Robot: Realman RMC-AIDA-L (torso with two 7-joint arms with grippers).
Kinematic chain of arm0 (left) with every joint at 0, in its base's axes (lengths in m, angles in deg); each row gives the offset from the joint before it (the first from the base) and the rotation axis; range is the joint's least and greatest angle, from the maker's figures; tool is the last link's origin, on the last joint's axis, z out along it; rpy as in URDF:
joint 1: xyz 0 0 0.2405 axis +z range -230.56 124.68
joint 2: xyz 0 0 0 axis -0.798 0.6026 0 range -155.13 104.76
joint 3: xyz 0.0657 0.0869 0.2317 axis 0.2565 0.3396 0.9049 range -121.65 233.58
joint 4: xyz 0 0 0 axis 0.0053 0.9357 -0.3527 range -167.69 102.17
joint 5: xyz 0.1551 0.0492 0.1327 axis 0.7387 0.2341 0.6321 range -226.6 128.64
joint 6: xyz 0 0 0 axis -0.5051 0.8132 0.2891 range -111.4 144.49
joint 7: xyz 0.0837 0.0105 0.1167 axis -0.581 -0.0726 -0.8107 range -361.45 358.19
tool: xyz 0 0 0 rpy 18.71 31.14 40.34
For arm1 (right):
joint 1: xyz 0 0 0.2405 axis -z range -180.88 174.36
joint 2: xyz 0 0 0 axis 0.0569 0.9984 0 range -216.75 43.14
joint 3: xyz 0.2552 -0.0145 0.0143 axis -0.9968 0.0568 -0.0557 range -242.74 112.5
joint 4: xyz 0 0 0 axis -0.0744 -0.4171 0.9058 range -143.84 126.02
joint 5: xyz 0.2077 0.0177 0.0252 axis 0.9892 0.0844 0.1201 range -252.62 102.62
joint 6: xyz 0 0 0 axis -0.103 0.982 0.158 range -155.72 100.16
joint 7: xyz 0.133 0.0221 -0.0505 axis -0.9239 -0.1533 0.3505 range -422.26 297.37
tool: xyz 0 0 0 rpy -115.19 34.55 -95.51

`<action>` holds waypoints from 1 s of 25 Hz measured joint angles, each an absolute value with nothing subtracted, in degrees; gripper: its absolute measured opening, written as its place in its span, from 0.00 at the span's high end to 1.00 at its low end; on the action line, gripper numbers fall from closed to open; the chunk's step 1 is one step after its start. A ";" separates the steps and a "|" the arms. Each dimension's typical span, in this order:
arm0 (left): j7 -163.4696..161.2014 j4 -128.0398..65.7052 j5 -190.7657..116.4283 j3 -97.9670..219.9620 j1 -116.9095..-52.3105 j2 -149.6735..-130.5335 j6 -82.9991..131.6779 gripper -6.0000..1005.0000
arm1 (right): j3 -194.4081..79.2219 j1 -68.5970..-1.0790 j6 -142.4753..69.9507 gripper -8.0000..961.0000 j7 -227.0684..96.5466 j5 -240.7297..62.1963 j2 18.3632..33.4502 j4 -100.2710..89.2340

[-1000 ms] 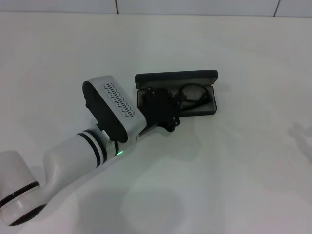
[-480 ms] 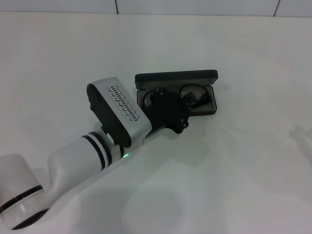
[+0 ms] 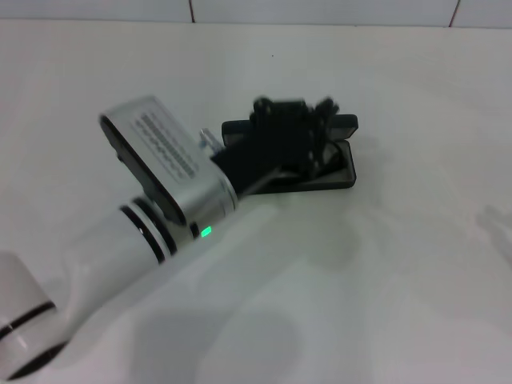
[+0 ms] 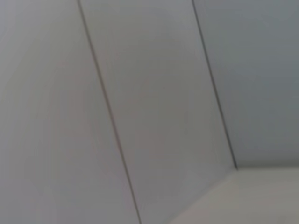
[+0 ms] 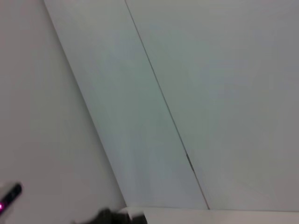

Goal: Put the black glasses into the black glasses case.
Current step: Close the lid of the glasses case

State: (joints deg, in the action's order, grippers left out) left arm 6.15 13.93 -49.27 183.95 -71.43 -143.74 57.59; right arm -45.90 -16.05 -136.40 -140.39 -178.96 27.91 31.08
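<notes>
Head view: left gripper (image 3: pixel 316 120) hovers over open black glasses case (image 3: pixel 340 172), fingers seemingly empty, grip unclear.

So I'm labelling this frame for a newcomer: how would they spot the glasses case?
Start at the white table and follow the left arm to its black tool. The case lies open under it, the only flat black box there.

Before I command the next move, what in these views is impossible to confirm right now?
- Thin black-framed glasses: hidden in the head view behind the left tool, which sits over the open black hard clamshell case.
- Left tool's finger state: blurred there.
- Case interior: mostly covered by that tool.
- Both wrist views: only grey tiled wall, no workpiece.
- Right tool: outside the head view.
</notes>
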 joint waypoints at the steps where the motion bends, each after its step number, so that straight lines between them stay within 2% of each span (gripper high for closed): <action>1: 7.23 16.28 -48.25 182.85 -70.84 -143.24 57.05 0.94 | -45.89 -16.04 -136.30 0.84 -140.25 -178.97 27.90 31.07; 5: 16.37 23.85 -42.32 180.07 -69.85 -140.35 54.87 0.94 | -46.10 -16.02 -136.03 0.84 -139.66 -178.99 27.80 30.47; 9: 40.74 29.17 -25.65 174.54 -72.20 -135.49 54.47 0.94 | -46.12 -16.04 -134.98 0.84 -139.26 -178.99 27.71 30.17; 12: 60.47 28.93 -6.80 166.94 -76.05 -134.00 57.52 0.89 | -45.94 -16.36 -134.06 0.84 -139.17 -179.09 27.70 30.15; 15: 75.95 26.51 12.95 155.63 -79.72 -135.46 65.54 0.83 | -45.89 -16.88 -133.81 0.84 -138.67 -179.73 27.64 29.98; 18: 81.91 24.38 26.21 144.76 -82.09 -139.43 71.73 0.80 | -45.88 -17.20 -133.41 0.84 -137.95 -179.88 27.62 29.16; 22: 83.36 20.18 38.10 136.97 -86.20 -143.01 74.12 0.75 | -45.88 -17.37 -132.50 0.84 -137.59 -179.97 27.60 28.28; 25: 83.79 16.03 40.73 136.36 -88.98 -143.33 74.09 0.71 | -45.88 -17.41 -132.34 0.84 -137.50 -180.00 27.55 28.17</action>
